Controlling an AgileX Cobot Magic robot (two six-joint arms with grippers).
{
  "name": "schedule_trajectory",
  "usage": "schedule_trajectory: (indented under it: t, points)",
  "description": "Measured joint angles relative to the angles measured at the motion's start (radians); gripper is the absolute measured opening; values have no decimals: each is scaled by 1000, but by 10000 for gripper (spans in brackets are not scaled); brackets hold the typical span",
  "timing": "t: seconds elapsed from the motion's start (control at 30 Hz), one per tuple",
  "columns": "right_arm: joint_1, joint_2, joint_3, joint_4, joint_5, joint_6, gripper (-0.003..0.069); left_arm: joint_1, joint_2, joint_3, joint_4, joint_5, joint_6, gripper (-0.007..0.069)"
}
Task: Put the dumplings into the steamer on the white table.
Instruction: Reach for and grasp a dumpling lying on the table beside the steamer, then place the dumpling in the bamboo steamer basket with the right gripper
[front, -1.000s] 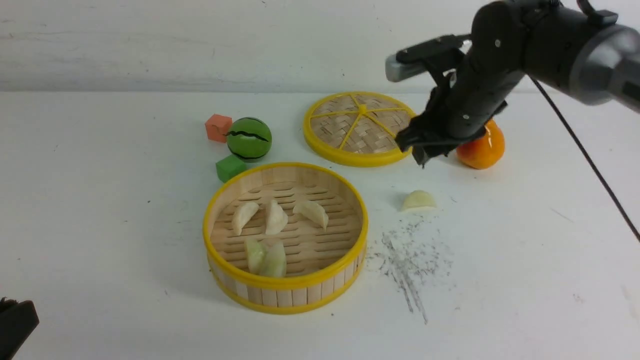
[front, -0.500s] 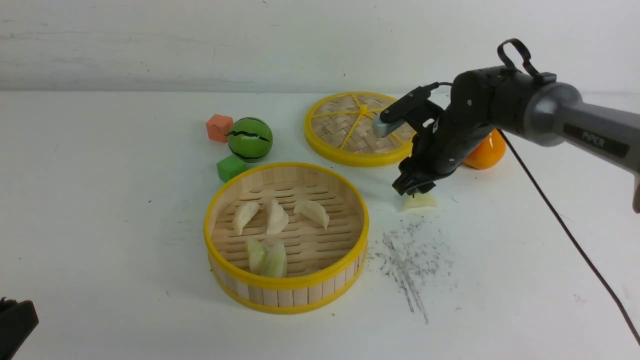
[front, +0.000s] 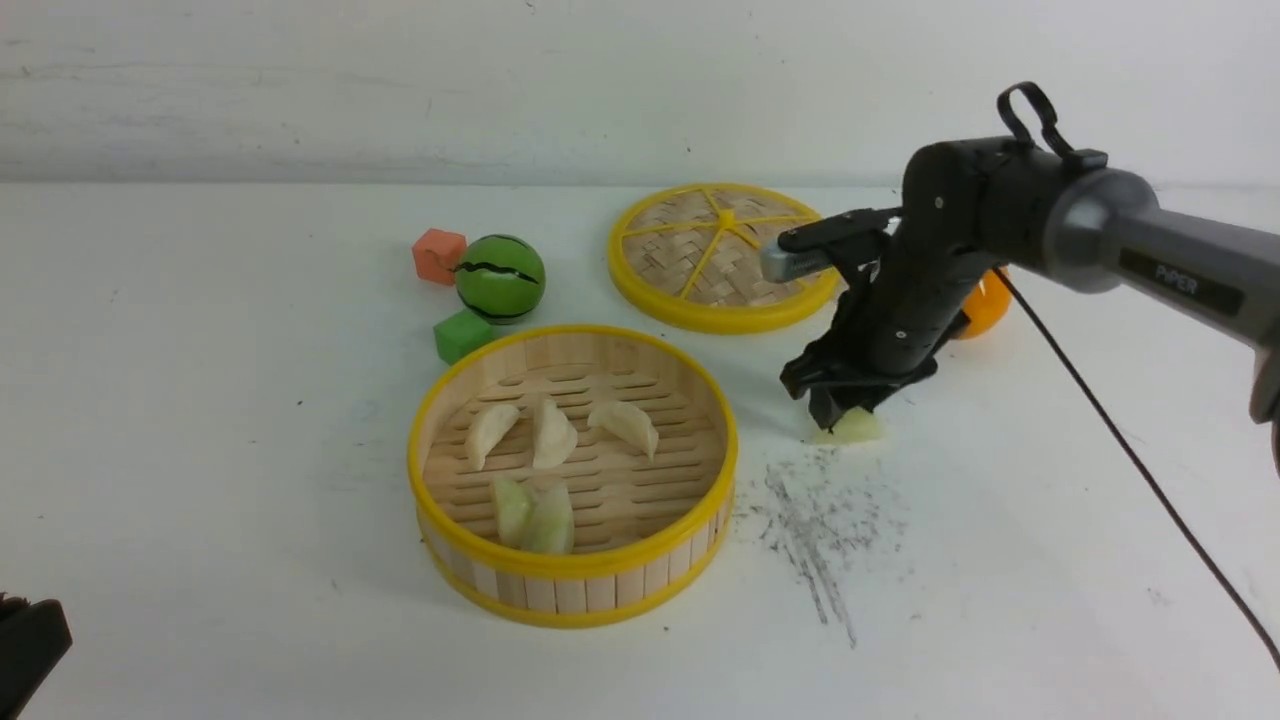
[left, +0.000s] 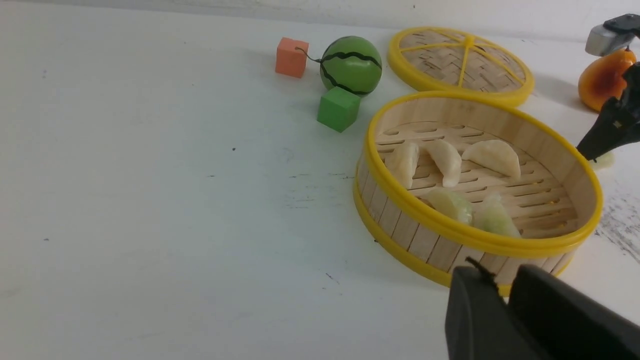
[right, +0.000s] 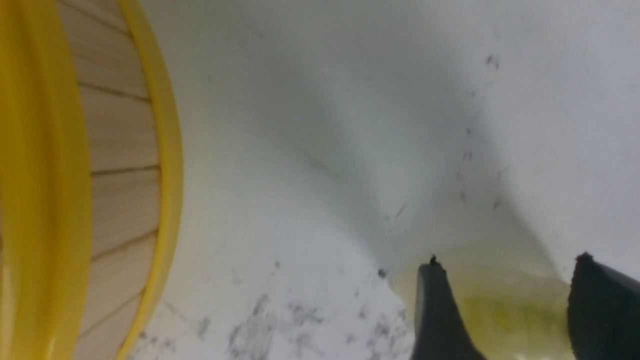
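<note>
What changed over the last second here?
The right pincer came down and now straddles the loose dumpling, jaws open, nothing gripped yet. The basket, its five dumplings and the lid stayed put.

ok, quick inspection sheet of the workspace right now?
Surface: white table, grey scuffs beside the steamer.
Job's things: five dumplings in the steamer; sixth dumpling on the table.
Clutter: lid, toy watermelon, orange cube, green cube, orange fruit.
Grippers: right gripper open, straddling the sixth dumpling; left gripper slightly open, empty.
Cables: black cable trailing from the right arm.
Surroundings: plain white wall.
</note>
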Motion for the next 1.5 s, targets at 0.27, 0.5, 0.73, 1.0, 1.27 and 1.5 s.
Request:
schedule_trajectory:
  t: [0.27,0.5,0.73,1.0,1.27,1.5]
  points:
    - [1,0,-134,33,155,-24,349,0,0,0,1,0,0,109]
    - [1,10,-153,24,269,-297,356,0,0,0,1,-1,0,112]
    - [1,82,-153,22,274,-371,355,0,0,0,1,-1,0,117]
    - [1,105,-150,61,267,-380,205,0,0,0,1,-1,0,122]
    - [3,67,-255,93,278,-206,204,0,0,0,2,-1,0,122]
    - [78,-51,-312,352,281,-73,204,0,0,0,2,-2,0,127]
